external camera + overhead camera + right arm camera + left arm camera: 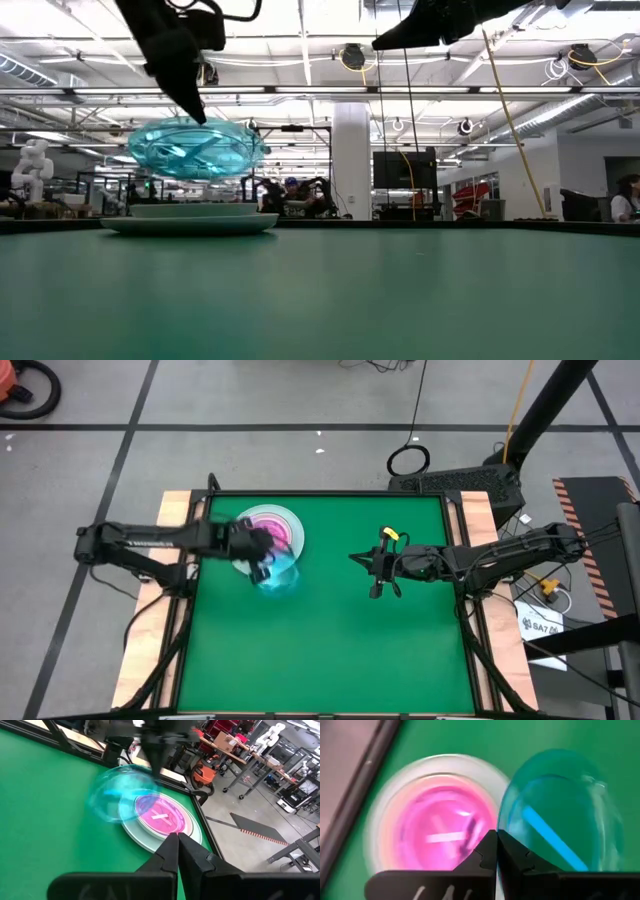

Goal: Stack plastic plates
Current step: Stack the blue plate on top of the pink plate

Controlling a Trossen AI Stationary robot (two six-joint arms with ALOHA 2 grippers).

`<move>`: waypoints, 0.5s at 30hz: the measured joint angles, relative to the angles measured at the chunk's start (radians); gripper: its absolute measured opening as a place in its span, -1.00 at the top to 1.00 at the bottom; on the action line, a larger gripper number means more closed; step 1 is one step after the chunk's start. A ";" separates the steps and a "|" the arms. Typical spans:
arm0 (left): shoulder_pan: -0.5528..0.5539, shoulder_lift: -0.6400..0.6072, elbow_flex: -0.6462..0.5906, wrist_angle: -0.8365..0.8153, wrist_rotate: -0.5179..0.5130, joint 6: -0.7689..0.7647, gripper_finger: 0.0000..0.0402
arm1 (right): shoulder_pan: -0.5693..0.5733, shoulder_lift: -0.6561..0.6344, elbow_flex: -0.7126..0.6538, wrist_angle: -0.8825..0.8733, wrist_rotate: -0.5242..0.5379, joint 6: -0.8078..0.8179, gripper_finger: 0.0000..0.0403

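High view, going left to right: the left gripper (262,557) is clamped on the cyan plate's (281,573) rim, held just off the pink-topped stack (272,522), while the right gripper (374,563), pinched together on nothing, is parked well apart.

Held plate (196,149) above stacked plates (190,222), table (340,640) rear-left.

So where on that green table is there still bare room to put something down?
Nearly everywhere: the whole near half of the green mat, and its middle between the plate stack and the right gripper. It is crowded only at the far left, where the left gripper holds the cyan plate in the air.
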 joint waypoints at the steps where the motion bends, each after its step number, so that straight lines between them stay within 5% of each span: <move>1: 0.039 -0.001 0.017 -0.021 0.000 0.036 0.97 | 0.000 0.000 0.000 0.000 0.000 0.000 1.00; 15: 0.615 0.003 0.055 -0.025 0.288 0.363 0.97 | 0.000 0.000 0.000 -0.007 0.000 0.000 1.00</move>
